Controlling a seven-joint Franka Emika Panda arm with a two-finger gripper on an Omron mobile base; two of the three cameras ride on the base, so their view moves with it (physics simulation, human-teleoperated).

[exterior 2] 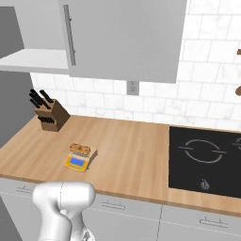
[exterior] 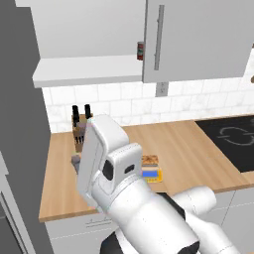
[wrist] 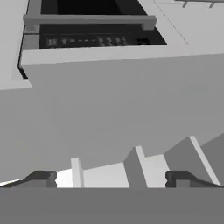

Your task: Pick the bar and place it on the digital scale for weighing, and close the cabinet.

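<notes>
Right base view gives the clearest read of the task's first half: the bar (exterior 2: 80, 149) lies flat on the grey platform of the digital scale (exterior 2: 79, 160), which sits on the wooden worktop (exterior 2: 132, 155) toward its near edge, right of the knife block (exterior 2: 52, 114) and well left of the black hob (exterior 2: 207, 160). Resting squarely on the platform, the bar looks placed for weighing, so that step seems done. What is left is the cabinet (exterior 2: 127, 37): in the left base view its door (exterior: 193, 39) with the long vertical handle (exterior: 158, 37) is shut, but the left half stands open, leaving the white shelf (exterior: 84, 69) exposed and a red can (exterior: 140, 50) showing just at the door's edge. The arm rises in front of the worktop, probably so it can reach the open door. In the hand view the fingers (wrist: 43, 178) stand wide apart, released and holding nothing, facing pale grey surfaces that I cannot identify with confidence.
</notes>
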